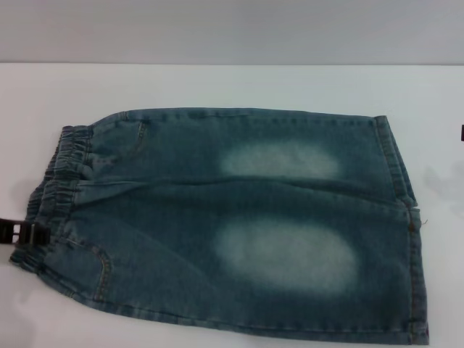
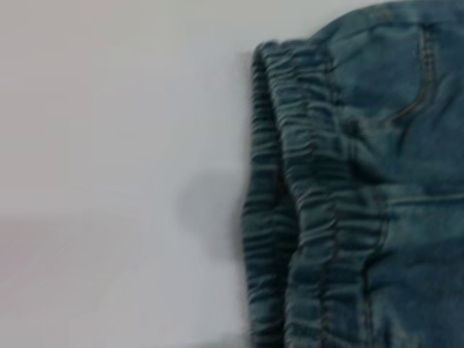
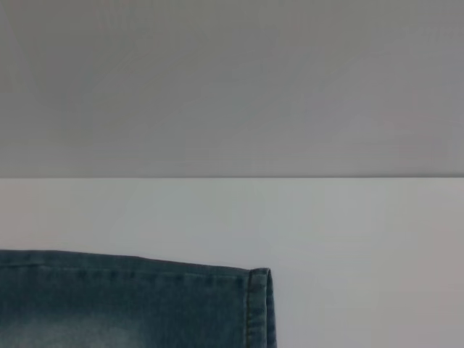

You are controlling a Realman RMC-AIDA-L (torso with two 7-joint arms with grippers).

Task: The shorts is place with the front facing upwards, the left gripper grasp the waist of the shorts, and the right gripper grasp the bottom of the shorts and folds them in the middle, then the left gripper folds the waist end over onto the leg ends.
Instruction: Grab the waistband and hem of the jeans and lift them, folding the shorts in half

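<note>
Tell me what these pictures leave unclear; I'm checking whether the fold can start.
- Left gripper: head view shows only a black tip at the frame's left edge by the waist of the shorts; open or shut is unclear.
- Right gripper: only a dark sliver at the head view's right edge; neither wrist view shows fingers.
- Leg ends: the lower corner is just inside the head view's bottom edge.
- Shorts: no cartoon print can be made out.
</note>
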